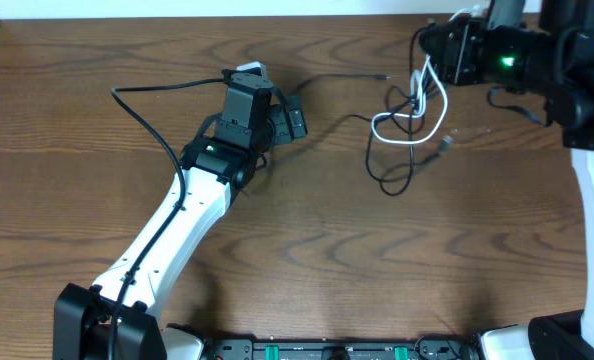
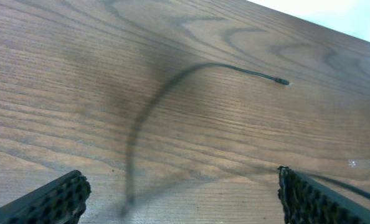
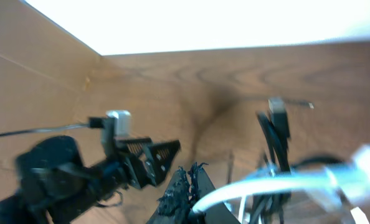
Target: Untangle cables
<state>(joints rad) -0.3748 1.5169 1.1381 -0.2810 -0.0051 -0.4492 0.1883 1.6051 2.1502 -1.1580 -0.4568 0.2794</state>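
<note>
A short white cable [image 1: 420,112] hangs in loops from my right gripper [image 1: 424,45], which is shut on it above the table's far right. In the right wrist view the shut fingers [image 3: 191,182] pinch the white cable [image 3: 266,185], and black cables with a plug [image 3: 277,118] dangle tangled with it. A thin black cable [image 1: 389,172] hangs in loops tangled with the white one. My left gripper [image 1: 277,100] is open, well above the table. In the left wrist view a black cable [image 2: 172,84] arcs between the open fingers [image 2: 184,199] to its small plug end [image 2: 283,81].
The left arm's own thick black cable [image 1: 152,125] curves over the table at the left. The left arm's gripper shows in the right wrist view [image 3: 135,155]. The table's far edge [image 1: 277,8] runs along the top, with a wall corner at the far left.
</note>
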